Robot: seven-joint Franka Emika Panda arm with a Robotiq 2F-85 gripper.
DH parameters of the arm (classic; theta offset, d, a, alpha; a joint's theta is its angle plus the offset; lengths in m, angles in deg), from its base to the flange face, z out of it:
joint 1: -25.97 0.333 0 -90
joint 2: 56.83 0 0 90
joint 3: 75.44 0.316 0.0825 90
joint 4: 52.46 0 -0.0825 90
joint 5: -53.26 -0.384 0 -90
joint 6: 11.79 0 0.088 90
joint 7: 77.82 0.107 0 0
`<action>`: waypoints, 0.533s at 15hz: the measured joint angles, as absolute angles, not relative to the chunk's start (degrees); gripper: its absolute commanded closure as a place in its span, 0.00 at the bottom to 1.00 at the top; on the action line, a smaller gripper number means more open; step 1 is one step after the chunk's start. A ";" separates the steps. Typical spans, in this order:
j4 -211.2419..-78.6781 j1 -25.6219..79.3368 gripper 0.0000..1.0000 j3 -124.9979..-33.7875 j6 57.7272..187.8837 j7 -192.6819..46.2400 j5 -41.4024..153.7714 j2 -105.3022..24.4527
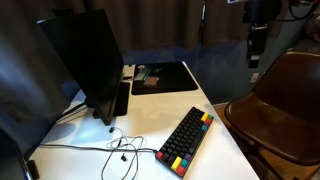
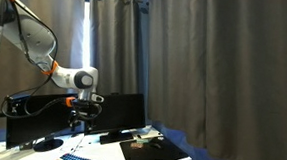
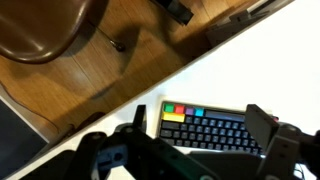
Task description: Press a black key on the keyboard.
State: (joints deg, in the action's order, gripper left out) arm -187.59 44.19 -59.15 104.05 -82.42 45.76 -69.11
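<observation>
**well above the keys, straight drop ahead**

plainly, the keyboard [image 1: 186, 140] lies below my pincer [image 3: 178, 148] and a little forward of it. i hang high over it in an exterior view [image 2: 81, 114], well apart from the keys, so i judge the coming move to be mostly a descent. in the wrist view the keyboard's long axis runs across the picture, side to side, roughly in line with my two fingers [image 3: 275, 140]. those fingers stand wide apart and hold nothing. pressing with one fingertip would probably be cleaner than coming down with both.

the keyboard sits close to the table edge [image 1: 232, 135] beside the brown chair [image 1: 280, 95], toward the near corner and well apart from the flat desk mat [image 1: 165, 76] at the far edge. it is a compact black slab, nearly all black keys, with red, yellow, green and blue keys at its two short ends.
</observation>
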 measured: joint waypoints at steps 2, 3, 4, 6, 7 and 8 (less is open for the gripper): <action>-187.55 45.40 0.00 -57.40 111.44 -81.46 43.96 -64.68; -187.42 45.97 0.02 -56.57 115.31 -80.85 43.46 -62.06; -187.14 46.42 0.26 -55.90 118.64 -80.46 43.20 -59.46; -186.07 46.97 0.28 -54.98 123.95 -80.00 43.18 -54.30; -185.29 47.09 0.35 -54.76 125.97 -79.85 43.20 -51.79; -184.29 47.10 0.44 -54.64 127.60 -79.66 43.26 -49.33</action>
State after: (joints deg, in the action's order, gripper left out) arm -184.29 47.10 -54.64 127.60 -79.66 43.26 -49.33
